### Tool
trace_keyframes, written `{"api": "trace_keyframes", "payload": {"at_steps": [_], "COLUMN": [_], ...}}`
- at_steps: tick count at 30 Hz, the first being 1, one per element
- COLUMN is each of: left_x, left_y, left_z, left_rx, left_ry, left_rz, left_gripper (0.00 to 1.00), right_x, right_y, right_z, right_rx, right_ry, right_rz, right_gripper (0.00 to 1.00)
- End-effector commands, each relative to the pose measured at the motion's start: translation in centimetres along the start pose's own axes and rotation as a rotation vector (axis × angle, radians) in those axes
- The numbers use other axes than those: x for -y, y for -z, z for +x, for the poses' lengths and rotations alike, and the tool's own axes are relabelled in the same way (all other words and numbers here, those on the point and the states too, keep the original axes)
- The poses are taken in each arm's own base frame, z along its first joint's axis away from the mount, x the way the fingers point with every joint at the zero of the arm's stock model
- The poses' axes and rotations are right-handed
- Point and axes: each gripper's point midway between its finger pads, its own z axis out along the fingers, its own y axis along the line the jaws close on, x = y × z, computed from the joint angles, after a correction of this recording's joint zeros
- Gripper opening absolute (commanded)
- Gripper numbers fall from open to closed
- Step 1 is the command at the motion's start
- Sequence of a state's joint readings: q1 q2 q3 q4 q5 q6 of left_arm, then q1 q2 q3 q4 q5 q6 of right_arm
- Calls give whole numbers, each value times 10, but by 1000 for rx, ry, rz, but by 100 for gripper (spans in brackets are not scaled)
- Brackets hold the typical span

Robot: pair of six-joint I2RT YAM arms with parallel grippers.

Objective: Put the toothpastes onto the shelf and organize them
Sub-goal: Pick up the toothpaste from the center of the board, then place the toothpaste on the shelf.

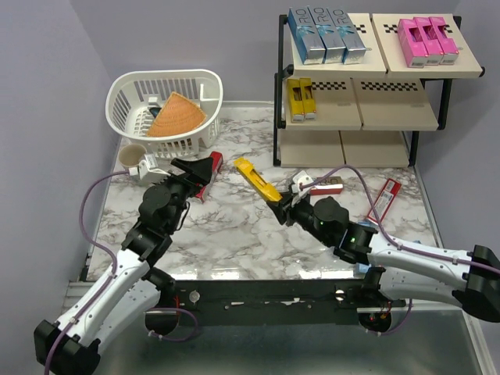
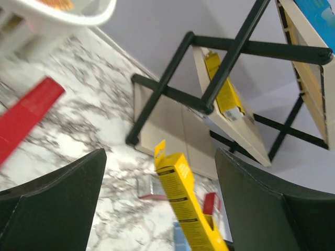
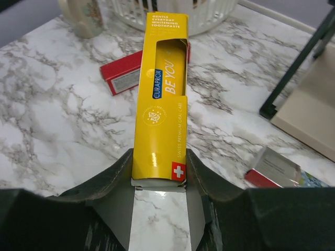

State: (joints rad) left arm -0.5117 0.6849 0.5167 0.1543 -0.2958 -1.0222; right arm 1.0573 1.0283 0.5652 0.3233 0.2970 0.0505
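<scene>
Right gripper (image 3: 159, 170) pinching 1 yellow toothpaste carton (image 3: 159, 94) by its end, holding it above the marble table (image 1: 234, 242), left gripper (image 1: 194, 178) hanging spread beside a red carton (image 1: 216, 162), shelf (image 1: 391, 109) standing at the far right

A long yellow cardboard toothpaste carton (image 3: 159, 99) is clamped at its near end between two black fingers (image 3: 118, 175) and points away over the white, grey-veined marble table (image 3: 57, 120). Its face reads "CURAPROX BE YOU", and a small red square with a white cross sits near the grip. Behind it a red rectangular carton (image 3: 123, 78) lies flat on the table, partly hidden. Further back stand a beige ceramic cup (image 3: 81, 15) and a white slatted plastic basket (image 3: 172, 13). At the right is the black-framed, beige-panelled shelf (image 3: 301, 65), and near it lies a small silver and red box (image 3: 272, 170).
</scene>
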Motion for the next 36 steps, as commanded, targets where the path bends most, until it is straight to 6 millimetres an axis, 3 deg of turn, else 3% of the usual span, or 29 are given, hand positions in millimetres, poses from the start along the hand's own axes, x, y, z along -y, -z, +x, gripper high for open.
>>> {"api": "trace_keyframes", "payload": {"at_steps": [1,6,10,17,24,27,30,36], "left_x": [-20,7,15,-8,-5,-3,-3,-6], "left_y": [16,24,22,15,17,18,18,17], "left_z": [-51,-87,-95,-74,-68,-67,-65,-65], "left_rx": [123,173,157,88,58,56,51,50], "left_ry": [-364,-617,-756,-829,-842,-840,-837,-848], "left_rz": [-180,-159,-154,-161,-121,-106,-102,-108], "left_gripper": [95,98,99,99,99,99,99,99], "right_x": [42,75,97,134,162,182,195,218], "right_y": [17,40,58,83,108,107,93,51], "right_z": [-20,-20,-29,-45,-78,-90,-104,-127], "right_rx": [-15,-72,-96,-127,-140,-110,-53,54], "right_ry": [-30,-37,-43,-74,-64,-59,-80,-37], "right_rz": [226,358,437,535,658,706,700,693], "right_gripper": [30,30,30,30,30,30,31,31]}}
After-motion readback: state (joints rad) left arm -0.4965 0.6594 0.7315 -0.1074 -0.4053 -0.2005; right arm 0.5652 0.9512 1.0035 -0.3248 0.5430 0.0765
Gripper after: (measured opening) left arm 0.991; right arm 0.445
